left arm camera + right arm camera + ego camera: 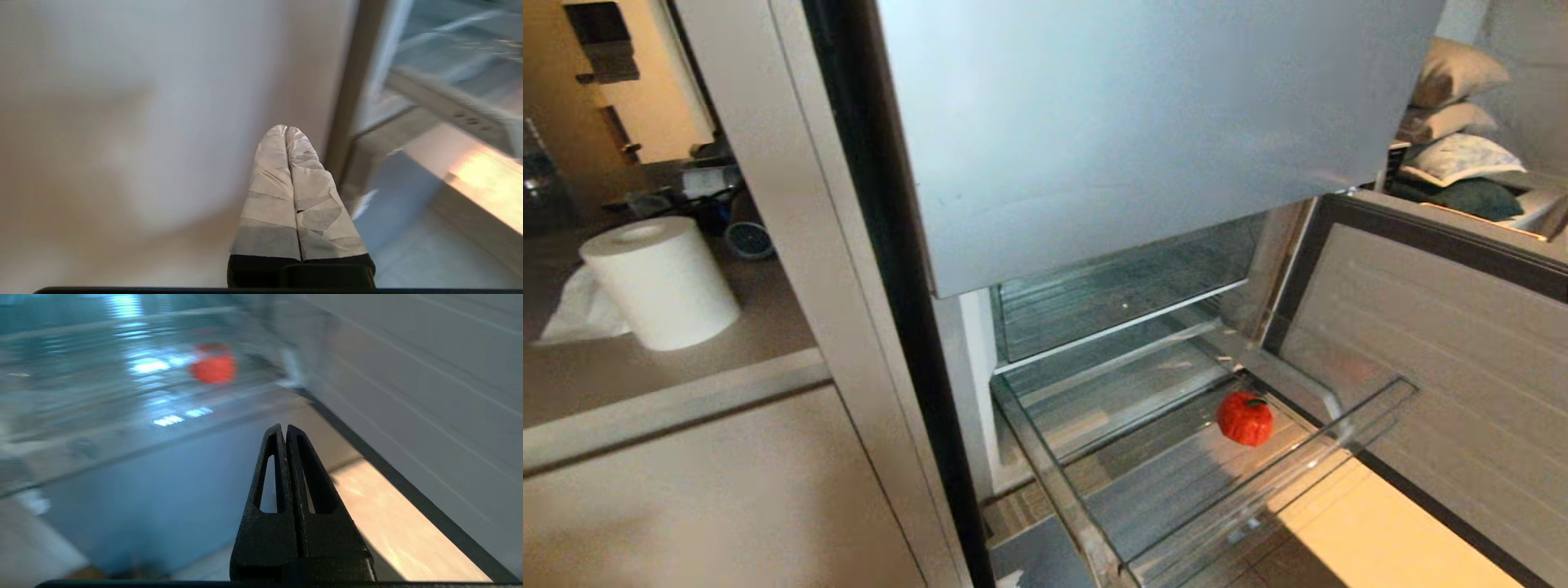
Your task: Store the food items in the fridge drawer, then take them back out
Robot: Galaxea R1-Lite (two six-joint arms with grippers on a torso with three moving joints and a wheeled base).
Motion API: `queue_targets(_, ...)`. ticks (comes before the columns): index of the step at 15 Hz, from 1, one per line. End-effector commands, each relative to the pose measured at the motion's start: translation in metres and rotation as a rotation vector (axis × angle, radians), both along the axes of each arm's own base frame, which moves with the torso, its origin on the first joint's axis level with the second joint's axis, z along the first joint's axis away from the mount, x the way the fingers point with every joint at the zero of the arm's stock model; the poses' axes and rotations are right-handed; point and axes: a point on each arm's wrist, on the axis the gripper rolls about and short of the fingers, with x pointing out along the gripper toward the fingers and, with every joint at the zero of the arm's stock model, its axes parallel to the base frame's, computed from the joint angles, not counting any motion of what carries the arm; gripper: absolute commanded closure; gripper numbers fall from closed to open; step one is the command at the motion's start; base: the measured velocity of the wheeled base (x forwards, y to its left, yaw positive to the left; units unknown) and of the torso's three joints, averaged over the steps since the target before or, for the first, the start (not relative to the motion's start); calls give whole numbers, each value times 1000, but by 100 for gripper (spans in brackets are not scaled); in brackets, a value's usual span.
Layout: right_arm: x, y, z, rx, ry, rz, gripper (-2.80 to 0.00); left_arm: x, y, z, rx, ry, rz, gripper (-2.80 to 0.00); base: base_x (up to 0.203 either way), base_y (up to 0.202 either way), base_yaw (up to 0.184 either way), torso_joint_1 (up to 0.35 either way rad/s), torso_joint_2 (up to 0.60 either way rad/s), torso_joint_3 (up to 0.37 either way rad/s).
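From my head camera I see the fridge drawer (1339, 445) pulled out, low and to the right of the middle of the picture. It is clear, and I can see stripes through its bottom. The red pepper (1245, 418) sits inside it, near the right side of the drawer, resting on the bottom. Nothing is touching it. Above the drawer is a big silver-blue fridge panel (1143, 122). The open fridge door (1445, 359) fills the right side. On the left, a roll of paper towel (658, 282) stands on a counter (621, 371). Neither arm shows up in this view. My left gripper (286, 130) has its two taped fingers pressed together, with nothing between them, and points at a plain pale wall beside the fridge. My right gripper (284, 428) is pinched closed too and holds nothing. In its camera the pepper (213, 367) is a blurry red spot in the upper middle, well apart from the black fingers.
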Motion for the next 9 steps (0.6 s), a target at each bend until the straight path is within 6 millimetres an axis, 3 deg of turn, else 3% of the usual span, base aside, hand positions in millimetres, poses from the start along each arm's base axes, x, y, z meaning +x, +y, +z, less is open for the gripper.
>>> queue_targets(1, 0, 0, 0, 0, 0, 4, 0, 0, 0, 0, 0, 1, 1, 0, 0, -10, 174, -3, 4, 4)
queue_targets(4, 0, 0, 0, -7, 0, 6, 0, 0, 0, 0, 0, 0, 1, 0, 0, -7, 118, 0, 3, 0)
queue_targets(6, 2, 0, 2, -45, 14, 10, 0, 0, 0, 0, 0, 0, 1, 0, 0, 0, 0, 0, 0, 0)
queue_targets(9, 19, 0, 33, -64, 104, -17, 0, 0, 0, 0, 0, 0, 1, 0, 0, 0, 0, 0, 0, 0)
